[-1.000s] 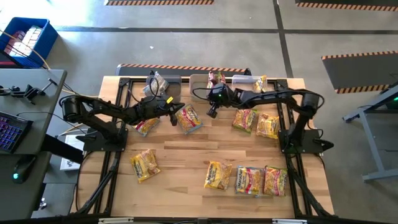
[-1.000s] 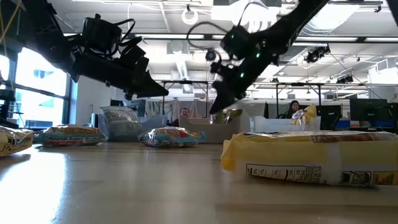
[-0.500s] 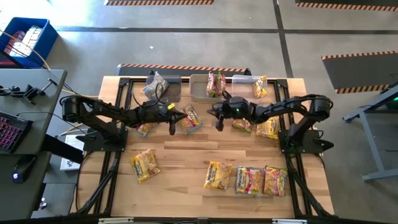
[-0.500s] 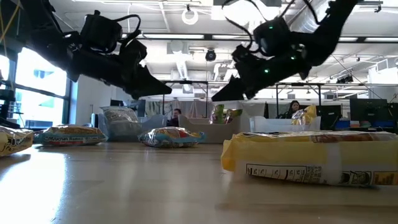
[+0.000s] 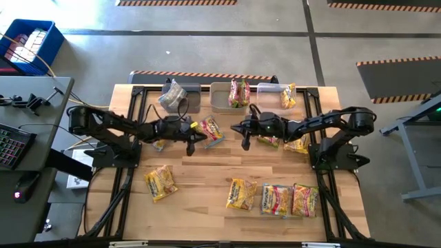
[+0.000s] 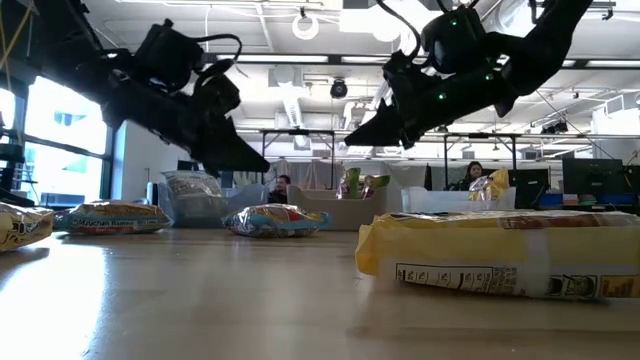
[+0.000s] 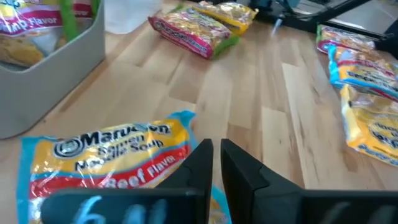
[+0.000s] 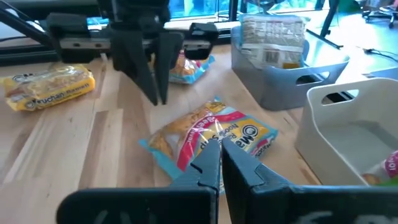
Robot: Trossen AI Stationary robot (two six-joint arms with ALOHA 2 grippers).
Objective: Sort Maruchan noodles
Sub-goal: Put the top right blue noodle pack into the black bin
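Bare worktop [image 5: 207,179] lies below the beef packet [image 5: 211,131]; left end effector [image 5: 191,141] and right end effector [image 5: 244,140] flank it, both apparently together; three bins [image 5: 220,100] behind.

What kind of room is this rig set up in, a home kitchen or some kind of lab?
Most likely a lab or open workshop office. The low view shows an exposed ceiling with ducts and desks with monitors behind the table; the high view shows hazard-striped floor tape on bare concrete and a workstation keyboard.
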